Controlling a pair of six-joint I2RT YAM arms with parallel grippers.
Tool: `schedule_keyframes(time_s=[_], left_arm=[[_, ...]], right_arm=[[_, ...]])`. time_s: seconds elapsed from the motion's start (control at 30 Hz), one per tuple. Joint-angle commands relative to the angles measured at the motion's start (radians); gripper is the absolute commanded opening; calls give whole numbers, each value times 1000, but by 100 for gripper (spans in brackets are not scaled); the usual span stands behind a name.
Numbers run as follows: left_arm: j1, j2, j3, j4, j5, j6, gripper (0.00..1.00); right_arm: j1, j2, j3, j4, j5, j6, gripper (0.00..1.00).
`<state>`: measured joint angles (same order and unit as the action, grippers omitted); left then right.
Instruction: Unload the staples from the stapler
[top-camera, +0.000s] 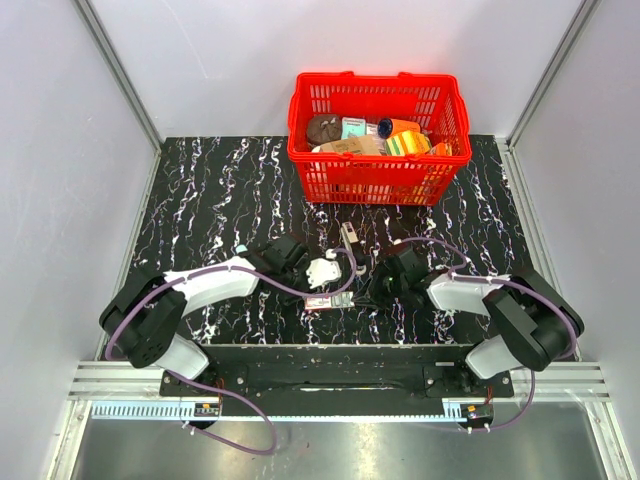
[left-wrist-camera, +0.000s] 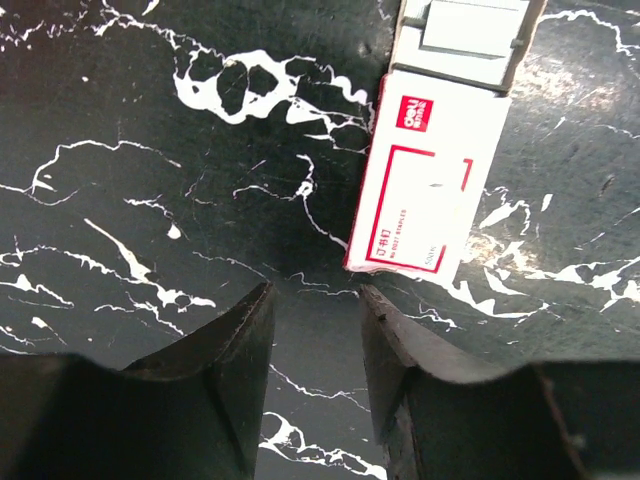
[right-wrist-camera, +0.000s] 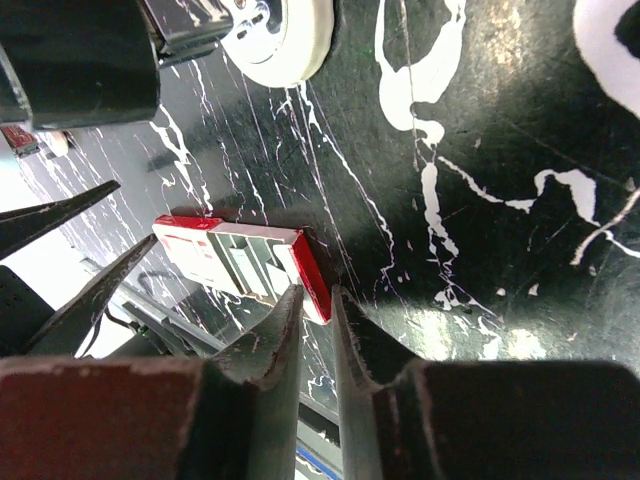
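The stapler (top-camera: 348, 238), a small pale bar, lies on the black marbled table between the basket and my grippers; no staples show. Nearer me lies a flat red-and-white staple box (top-camera: 328, 300), its pale inner tray (left-wrist-camera: 470, 35) slid partly out. My left gripper (left-wrist-camera: 315, 295) (top-camera: 312, 288) hovers just short of the box's closed end (left-wrist-camera: 420, 190), open with only tabletop between its fingers. From the other side my right gripper (right-wrist-camera: 315, 292) (top-camera: 360, 294) has its jaws shut to a thin slit, the tips right at the box's red end (right-wrist-camera: 312, 275). Neither gripper touches the stapler.
A red plastic basket (top-camera: 378, 172) with several packets and rolls stands at the back centre. A round white part (right-wrist-camera: 285, 35) sits at the left wrist, close above the box. Grey walls enclose the table, and the arms' base rail (top-camera: 330, 375) runs along the near edge.
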<state>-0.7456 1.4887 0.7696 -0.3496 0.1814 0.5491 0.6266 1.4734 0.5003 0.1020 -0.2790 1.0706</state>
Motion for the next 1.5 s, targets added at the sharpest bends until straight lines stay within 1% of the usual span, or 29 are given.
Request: schedule_keyframes(time_s=[0.0, 0.37, 0.8, 1.0, 1.17, 1.3, 1.47], left_arm=[[-21, 7, 33, 8, 0, -1, 43], [-43, 48, 60, 9, -7, -6, 43], [-44, 44, 57, 8, -26, 12, 42], [-44, 42, 63, 1, -33, 17, 42], [-44, 42, 65, -3, -31, 20, 42], [-44, 42, 66, -6, -31, 20, 42], [-46, 44, 76, -6, -25, 14, 42]], right_arm=[[-7, 24, 3, 11, -12, -6, 22], [8, 68, 26, 56, -57, -27, 21], [94, 172, 109, 105, -78, -46, 24], [111, 199, 90, 220, -117, -18, 27], [114, 246, 35, 409, -152, 46, 29], [120, 261, 47, 404, -158, 43, 30], [127, 258, 63, 383, -154, 28, 33]])
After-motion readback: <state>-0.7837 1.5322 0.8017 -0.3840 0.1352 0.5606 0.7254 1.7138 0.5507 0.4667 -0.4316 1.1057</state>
